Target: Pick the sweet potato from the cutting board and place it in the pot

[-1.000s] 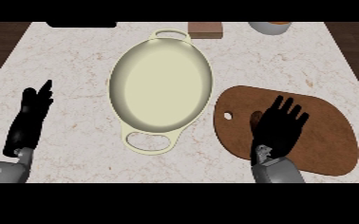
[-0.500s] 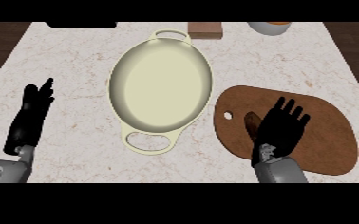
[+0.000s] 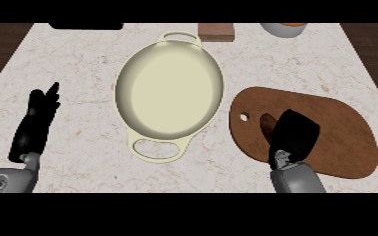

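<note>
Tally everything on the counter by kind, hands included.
Pot: 1
Cutting board: 1
Sweet potato: 1
Brown block: 1
Bowl: 1
Black object, far edge: 1
Hands: 2 (left hand, right hand)
Total: 8

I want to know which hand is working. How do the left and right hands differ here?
The left hand is beside the pot at the view's left, over bare counter; the right hand is over the cutting board. The left hand's fingers are straight and hold nothing; the right hand's curl beside the sweet potato, hiding part of it. Both are black and come in from the lower edge.
</note>
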Motion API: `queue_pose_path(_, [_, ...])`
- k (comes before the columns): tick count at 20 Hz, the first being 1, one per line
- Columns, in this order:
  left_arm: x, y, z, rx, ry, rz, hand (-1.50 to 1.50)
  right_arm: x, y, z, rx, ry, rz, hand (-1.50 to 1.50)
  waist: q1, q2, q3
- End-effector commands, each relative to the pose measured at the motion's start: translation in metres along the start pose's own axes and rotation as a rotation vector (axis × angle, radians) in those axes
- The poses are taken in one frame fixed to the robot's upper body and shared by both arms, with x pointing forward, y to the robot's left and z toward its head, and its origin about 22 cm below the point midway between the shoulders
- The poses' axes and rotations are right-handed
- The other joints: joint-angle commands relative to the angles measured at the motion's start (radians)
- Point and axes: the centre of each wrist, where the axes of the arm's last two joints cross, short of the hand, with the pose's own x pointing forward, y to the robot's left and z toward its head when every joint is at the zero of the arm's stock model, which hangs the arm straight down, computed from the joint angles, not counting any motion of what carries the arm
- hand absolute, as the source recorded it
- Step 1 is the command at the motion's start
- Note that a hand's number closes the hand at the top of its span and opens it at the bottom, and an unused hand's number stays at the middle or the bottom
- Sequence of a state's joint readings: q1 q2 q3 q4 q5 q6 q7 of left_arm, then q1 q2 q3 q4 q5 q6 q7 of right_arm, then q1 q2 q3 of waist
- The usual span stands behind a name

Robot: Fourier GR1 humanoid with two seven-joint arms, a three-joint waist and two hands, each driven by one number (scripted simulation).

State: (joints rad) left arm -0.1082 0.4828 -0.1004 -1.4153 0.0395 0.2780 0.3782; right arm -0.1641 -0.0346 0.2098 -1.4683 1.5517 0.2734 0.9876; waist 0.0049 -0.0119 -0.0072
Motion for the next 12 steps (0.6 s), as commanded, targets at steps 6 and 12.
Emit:
queue_pose_path(6, [-0.015,-0.020,0.003,0.008,-0.004,0.001,0.00,0.004,-0.015,0.000,-0.184,0.026,0.104,1.50,-0.005,0.011,0.007])
queue_pose_path(12, [-0.012,0.000,-0.005,0.019,0.007,-0.003,0.00,-0.027,-0.014,-0.005,-0.166,-0.319,-0.031,1.50,-0.019,0.012,0.008])
